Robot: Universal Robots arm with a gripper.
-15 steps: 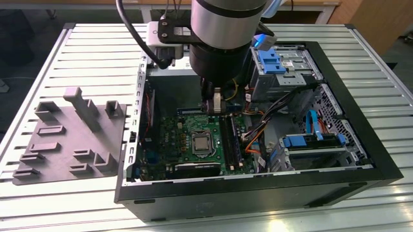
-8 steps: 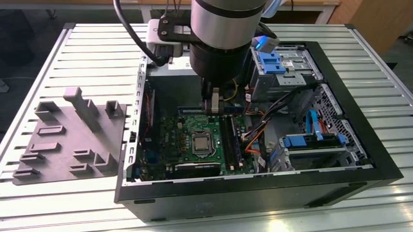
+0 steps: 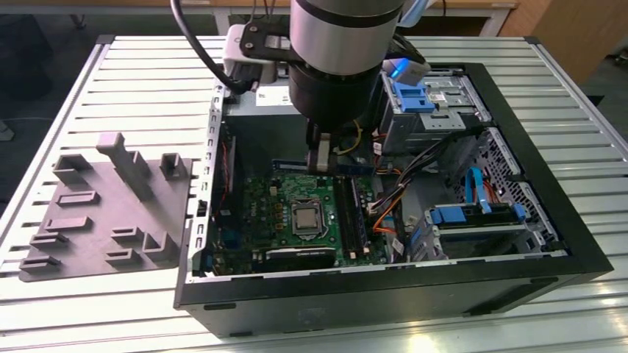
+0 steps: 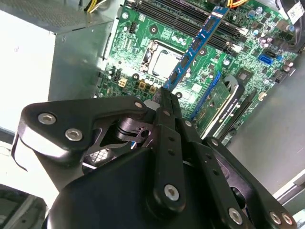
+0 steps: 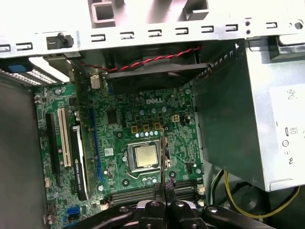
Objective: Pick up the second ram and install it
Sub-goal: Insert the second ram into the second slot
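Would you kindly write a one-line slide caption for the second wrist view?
Black claw grips a thin blue memory stick by its middle over the green motherboard.

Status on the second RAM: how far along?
Done: pickup. The gripper is shut on the ram, away from the grey tray. In hand: the ram is held above the motherboard. Left: seating, as it is not yet in the slots.

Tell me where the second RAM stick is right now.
In the second wrist view the RAM stick is pinched near its middle in the gripper, held over the motherboard close by the processor.
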